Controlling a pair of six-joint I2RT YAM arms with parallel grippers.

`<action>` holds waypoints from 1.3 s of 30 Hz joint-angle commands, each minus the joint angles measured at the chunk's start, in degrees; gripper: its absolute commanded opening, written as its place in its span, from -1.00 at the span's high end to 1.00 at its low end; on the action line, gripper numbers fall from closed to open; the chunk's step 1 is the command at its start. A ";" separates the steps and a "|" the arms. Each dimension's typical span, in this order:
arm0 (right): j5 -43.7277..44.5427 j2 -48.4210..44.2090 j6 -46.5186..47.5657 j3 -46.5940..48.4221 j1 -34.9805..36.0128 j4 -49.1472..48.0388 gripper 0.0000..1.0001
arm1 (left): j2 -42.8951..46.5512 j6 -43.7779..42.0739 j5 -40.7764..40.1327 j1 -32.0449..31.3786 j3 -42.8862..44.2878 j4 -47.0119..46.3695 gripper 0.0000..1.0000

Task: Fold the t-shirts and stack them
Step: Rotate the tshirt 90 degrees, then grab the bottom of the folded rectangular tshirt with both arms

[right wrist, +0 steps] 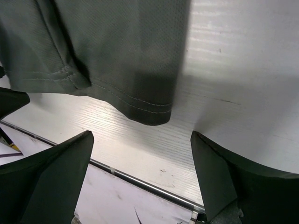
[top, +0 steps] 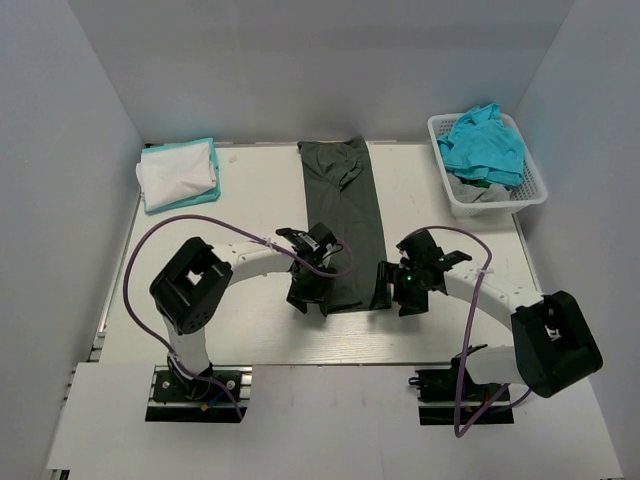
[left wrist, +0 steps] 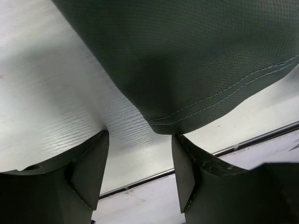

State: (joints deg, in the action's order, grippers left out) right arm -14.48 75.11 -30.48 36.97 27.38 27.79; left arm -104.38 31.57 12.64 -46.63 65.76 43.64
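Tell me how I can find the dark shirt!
Look at the white table. Down its middle lies a long narrow strip of cloth: the dark shirt. It is the only charcoal one; the stack at the back left is white and turquoise, and the basket at the back right holds turquoise cloth.

The dark charcoal t-shirt, folded into a long strip, lies flat with its near hem between the left hand and right hand, a folded white t-shirt well beyond the left hand, a crumpled turquoise t-shirt well beyond the right.
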 commanded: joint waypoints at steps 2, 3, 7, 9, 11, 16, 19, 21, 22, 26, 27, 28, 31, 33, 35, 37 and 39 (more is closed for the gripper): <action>-1.08 0.82 0.24 -1.20 -0.13 -2.13 -0.81 | -2.31 1.21 -1.48 -1.44 1.66 -1.01 -0.30; -0.90 1.09 0.07 -1.20 -0.04 -2.21 -0.81 | -2.84 1.21 -1.48 -1.44 2.26 -1.01 -0.26; 0.50 2.32 -0.28 -0.50 -0.22 -2.74 -0.77 | -4.69 0.60 -2.10 -2.58 4.81 0.74 0.00; 0.68 3.20 -0.19 0.20 -0.22 -3.44 -0.71 | -5.40 0.60 -2.62 -2.59 5.34 0.75 0.15; 0.68 4.42 -0.02 0.99 -0.22 -4.06 -0.71 | -6.62 0.60 -2.62 -2.59 5.35 0.75 0.24; 1.56 8.03 1.21 2.67 -0.13 -4.85 -0.50 | -8.38 0.07 -2.62 -2.59 7.19 0.75 0.68; 3.66 10.05 2.26 4.07 -0.04 -4.85 -0.25 | -8.91 -0.45 -3.24 -2.59 8.59 1.36 1.00; 4.46 11.02 2.18 4.60 -0.30 -4.85 0.18 | -8.91 -0.46 -3.76 -2.59 9.21 2.50 1.00; 4.29 11.11 2.27 4.60 -0.04 -4.85 0.62 | -8.91 -0.46 -3.77 -2.59 9.21 2.51 1.00; 4.20 9.80 2.62 4.78 -0.04 -2.84 1.00 | -5.23 2.51 -3.77 -2.59 8.69 3.82 1.00; 2.80 9.01 3.23 4.43 0.31 -0.92 1.00 | -4.44 3.14 -3.16 -2.59 8.08 4.52 1.00; 0.44 7.52 3.32 4.08 0.31 -0.29 1.00 | -3.47 3.14 -2.46 -2.59 7.55 5.22 1.00; -5.97 2.33 3.15 1.01 1.36 1.56 1.00 | 1.01 5.42 -1.04 -3.29 3.52 6.02 1.00; -8.36 -2.56 0.87 -2.59 2.68 2.70 1.00 | 4.08 6.48 1.75 -4.08 0.79 6.02 1.00; -10.13 -4.61 -1.32 -4.10 3.65 5.84 1.00 | 4.80 7.09 3.17 -5.48 -0.72 7.33 1.00; -10.92 -7.86 -3.17 -4.54 5.84 6.74 1.00 | 6.02 7.62 4.05 -6.27 -0.72 10.14 1.00; -10.66 -10.15 -3.97 -4.28 7.07 7.10 1.00 | 6.64 7.63 3.36 -6.98 1.20 12.16 1.00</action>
State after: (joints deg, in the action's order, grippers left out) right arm -22.50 68.16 -31.59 32.67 32.69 31.44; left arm -101.21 37.91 15.00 -52.60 65.28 52.10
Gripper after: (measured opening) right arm 0.015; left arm 0.022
